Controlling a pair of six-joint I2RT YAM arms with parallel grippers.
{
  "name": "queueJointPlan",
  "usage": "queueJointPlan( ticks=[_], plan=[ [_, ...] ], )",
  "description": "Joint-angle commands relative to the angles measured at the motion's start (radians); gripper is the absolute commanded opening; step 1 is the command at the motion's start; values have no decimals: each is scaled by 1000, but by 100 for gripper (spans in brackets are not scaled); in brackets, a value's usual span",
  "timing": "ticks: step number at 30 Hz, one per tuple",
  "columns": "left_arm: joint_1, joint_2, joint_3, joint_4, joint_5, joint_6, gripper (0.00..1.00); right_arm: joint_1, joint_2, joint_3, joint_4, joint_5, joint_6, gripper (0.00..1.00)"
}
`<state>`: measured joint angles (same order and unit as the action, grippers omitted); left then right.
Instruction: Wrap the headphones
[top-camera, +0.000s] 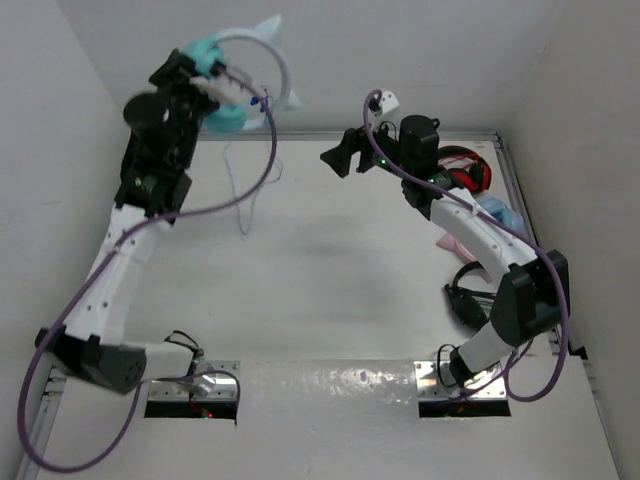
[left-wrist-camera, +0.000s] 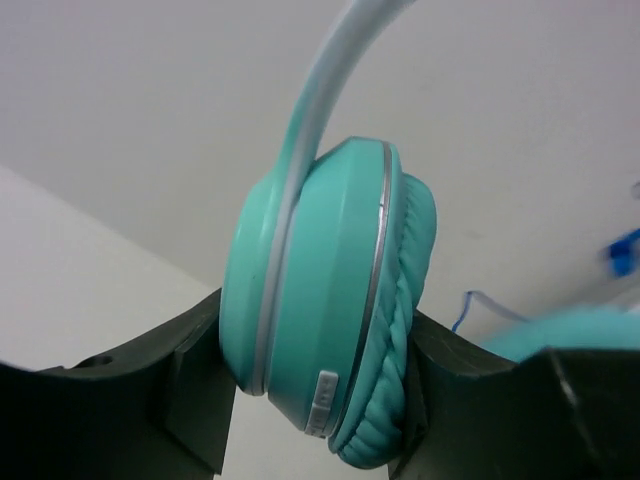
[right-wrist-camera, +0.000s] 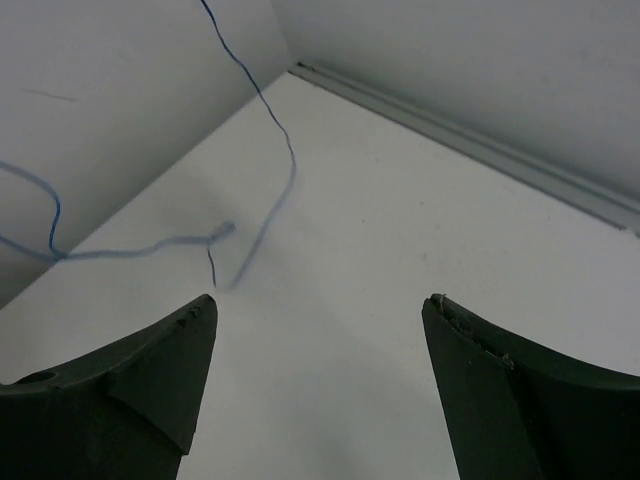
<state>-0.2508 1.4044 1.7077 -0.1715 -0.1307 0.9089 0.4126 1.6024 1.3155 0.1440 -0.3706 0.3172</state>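
Observation:
The teal headphones (top-camera: 228, 75) hang in the air at the back left, held up by my left gripper (top-camera: 207, 72). The pale headband (top-camera: 268, 45) with ear points arches to the right. In the left wrist view the jaws are shut on one teal ear cup (left-wrist-camera: 330, 300), one finger on each side. The thin dark cable (top-camera: 245, 190) hangs down from the headphones onto the table; it also shows in the right wrist view (right-wrist-camera: 265, 110). My right gripper (top-camera: 345, 157) is open and empty above the table's back middle, right of the cable.
Red headphones (top-camera: 468, 170) and paler blue headphones with pink trim (top-camera: 500, 215) lie at the back right by the wall. A pair of black headphones lies near the right arm's base. Walls close in the back and both sides.

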Motion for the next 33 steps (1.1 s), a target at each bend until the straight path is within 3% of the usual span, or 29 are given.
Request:
queueJointPlan(
  ticks=[1,2,3,4,5,6,7,10,14,21,26,30,33],
  plan=[
    [-13,-86,-439,570,-151,476,0,0,-88,-31,175,-48,-10,83],
    [-22,-108,-638,693,-156,522,0,-1,-93,-50,183,-56,-12,84],
    [-37,-134,-664,758,-193,521,0,-1,-94,-52,184,-66,-13,84],
    [-56,-136,-633,609,-225,377,0,-1,-93,-53,180,-109,-13,84],
    [-64,-104,-447,455,-234,249,0,0,-94,-59,181,-132,-13,83],
    [-58,-72,-336,203,-250,3,0,2,-99,-65,196,-154,-13,83],
    [-56,-6,-200,123,-280,-78,0,2,-101,-81,204,-152,-12,83],
    [-59,13,-161,49,-339,-250,0,2,-113,-97,224,-126,-15,82],
    [-59,-4,-157,-52,-302,-416,0,3,-90,-87,276,-122,37,82],
    [-65,-5,-171,-75,-353,-548,0,71,39,10,348,84,224,81],
    [-67,-8,-160,-109,-327,-573,0,89,208,74,466,-167,209,84],
    [-67,-8,-148,-115,-316,-574,0,118,272,88,476,-243,94,82],
    [-67,-5,-134,-125,-317,-567,0,123,330,154,407,-295,98,68]
  ],
)
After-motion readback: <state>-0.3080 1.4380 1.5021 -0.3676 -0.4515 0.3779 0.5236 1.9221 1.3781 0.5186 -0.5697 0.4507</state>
